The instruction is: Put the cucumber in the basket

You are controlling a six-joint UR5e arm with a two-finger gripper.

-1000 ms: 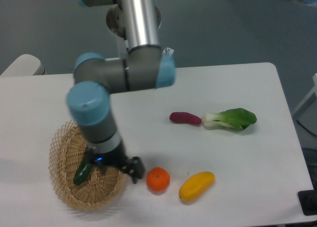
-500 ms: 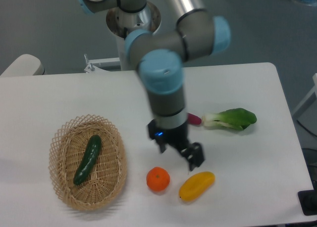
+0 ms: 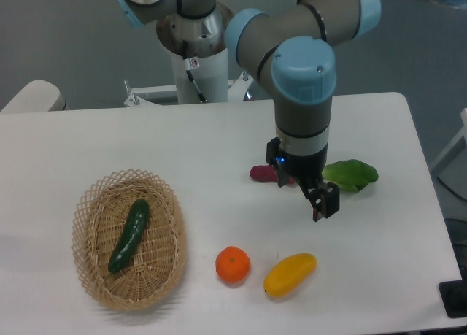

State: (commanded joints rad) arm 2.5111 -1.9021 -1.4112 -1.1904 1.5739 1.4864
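Note:
The dark green cucumber (image 3: 129, 235) lies inside the oval tan wicker basket (image 3: 170, 222) at the table's front left, lengthwise along its floor. My gripper (image 3: 321, 201) hangs over the right middle of the table, far from the basket, above the table just in front of the bok choy. It holds nothing. Its fingers (image 3: 326, 203) point down and look apart, but the gap between them is hard to make out.
A purple-red sweet potato (image 3: 261, 174) and a leafy bok choy (image 3: 353, 174) lie behind the gripper, partly hidden by it. An orange (image 3: 233, 265) and a yellow mango (image 3: 290, 274) lie near the front edge. The arm's base (image 3: 195, 50) stands at the back.
The gripper let go of the cucumber in the basket, then swung away to the right, over the orange and mango, and now hangs by the bok choy. The cucumber stays in the basket.

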